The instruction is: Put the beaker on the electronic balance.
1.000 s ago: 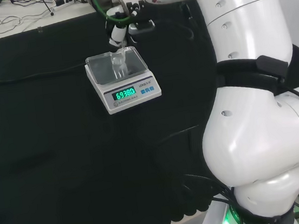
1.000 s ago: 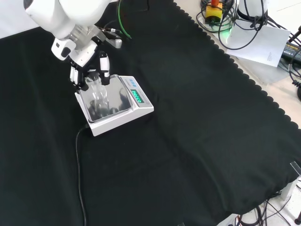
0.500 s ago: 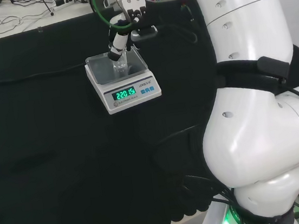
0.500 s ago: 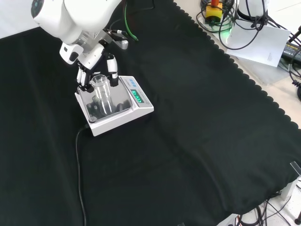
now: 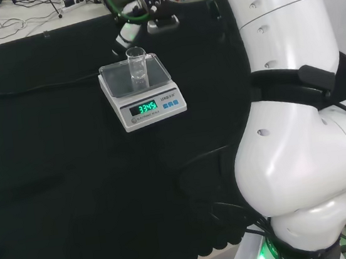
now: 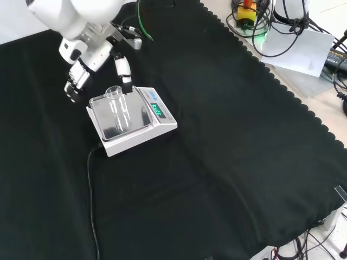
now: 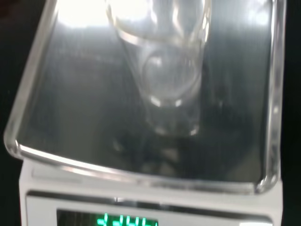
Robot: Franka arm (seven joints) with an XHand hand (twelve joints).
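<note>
A clear glass beaker [image 6: 117,105] stands upright on the steel pan of the white electronic balance [image 6: 136,131], whose green display is lit. The hand [image 6: 91,53] hovers just behind and above the balance, open. Its fingers [image 6: 75,88] are spread out to one side of the beaker and its thumb [image 6: 124,72] to the other, and neither touches the glass. In the head view the beaker [image 5: 137,67] rises from the pan of the balance [image 5: 146,100], and the hand [image 5: 124,33] is beyond it. The wrist view looks down on the beaker [image 7: 165,70] and the pan [image 7: 70,103].
The balance's black cable [image 6: 92,206] runs toward the near edge of the cloth in the front view. The cloth's scalloped edge [image 6: 282,86] lies at the right, with cables and paper beyond it. The arm's white links [image 5: 300,139] stand at the right of the head view.
The hand has let go of the beaker, spread its fingers and drawn back and up. The beaker now stands by itself on the pan.
</note>
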